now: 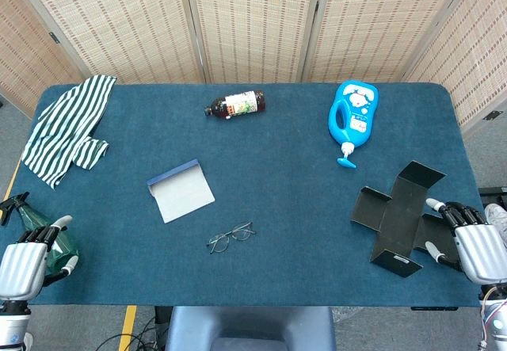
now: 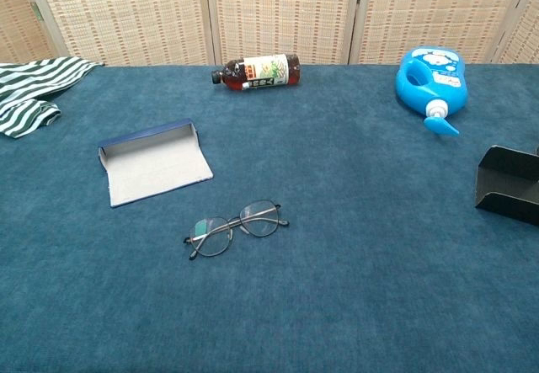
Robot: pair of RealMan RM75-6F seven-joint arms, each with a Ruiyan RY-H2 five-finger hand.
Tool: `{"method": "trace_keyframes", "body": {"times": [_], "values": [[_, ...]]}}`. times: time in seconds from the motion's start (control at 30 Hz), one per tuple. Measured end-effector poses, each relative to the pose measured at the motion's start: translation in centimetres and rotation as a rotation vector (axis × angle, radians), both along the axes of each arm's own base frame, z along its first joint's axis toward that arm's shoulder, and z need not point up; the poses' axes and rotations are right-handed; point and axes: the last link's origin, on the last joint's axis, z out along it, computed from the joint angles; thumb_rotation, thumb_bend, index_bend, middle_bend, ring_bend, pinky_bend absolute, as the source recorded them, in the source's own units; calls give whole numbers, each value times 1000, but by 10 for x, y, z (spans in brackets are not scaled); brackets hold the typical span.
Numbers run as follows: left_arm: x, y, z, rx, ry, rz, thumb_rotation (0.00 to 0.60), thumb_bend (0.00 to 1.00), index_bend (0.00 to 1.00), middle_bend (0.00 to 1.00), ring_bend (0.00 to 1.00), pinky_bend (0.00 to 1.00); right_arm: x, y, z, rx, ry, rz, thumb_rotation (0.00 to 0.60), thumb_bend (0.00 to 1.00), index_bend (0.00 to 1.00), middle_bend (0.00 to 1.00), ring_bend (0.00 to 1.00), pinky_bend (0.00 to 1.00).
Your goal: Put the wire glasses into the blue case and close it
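The wire glasses (image 1: 230, 238) (image 2: 235, 228) lie flat on the blue cloth near the front middle, arms folded. Behind and left of them the blue case (image 1: 181, 190) (image 2: 155, 172) lies open, its pale grey lining facing up. My left hand (image 1: 25, 258) hangs at the front left corner, fingers apart, holding nothing. My right hand (image 1: 472, 243) sits at the front right edge beside the black cardboard, fingers apart and empty. Neither hand shows in the chest view.
A brown bottle (image 1: 235, 104) lies at the back middle. A blue cartoon bottle (image 1: 352, 118) lies at the back right. A striped cloth (image 1: 65, 126) is at the back left. Flat black cardboard (image 1: 400, 215) lies front right. A green spray bottle (image 1: 49, 238) sits by my left hand.
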Motion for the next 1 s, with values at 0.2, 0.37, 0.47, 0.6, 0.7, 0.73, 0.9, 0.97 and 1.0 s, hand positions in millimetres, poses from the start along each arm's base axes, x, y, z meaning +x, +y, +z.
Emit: {"method": "trace_keyframes", "body": {"times": [0.2,0.37,0.47,0.6,0.7,0.73,0.9,0.97,1.0], "values": [[7,2,2,-2,-9,-53,600,290,230,362,352,387,3,-3,1,0,8,9,600,259,171,288,230,231],[19,7,3,-27,-34,-148,600,290,243,434,428,522,8,-7,0,-3,10,20,600,259,171,288,230,231],[30,13,1,-67,-34,-234,600,290,242,512,533,654,10,-9,-1,0,9,21,600,259,171,288,229,231],[51,25,-6,-159,-22,-367,600,290,236,623,619,820,11,-9,-3,6,7,22,600,259,171,288,230,231],[70,32,-15,-239,0,-453,600,290,233,706,683,881,12,-8,-5,17,7,21,600,259,172,288,230,231],[77,35,-18,-263,6,-481,600,290,233,738,713,898,12,-8,-5,18,7,20,600,259,171,288,230,231],[106,47,-37,-379,34,-588,600,290,237,874,858,967,11,-7,-5,17,5,15,600,261,171,288,230,231],[114,50,-42,-409,39,-615,600,292,244,929,914,992,11,-6,-4,15,6,12,600,261,171,288,230,231],[119,53,-47,-433,41,-630,600,304,249,953,937,999,10,-6,-4,14,7,10,600,262,171,288,230,231]]}}
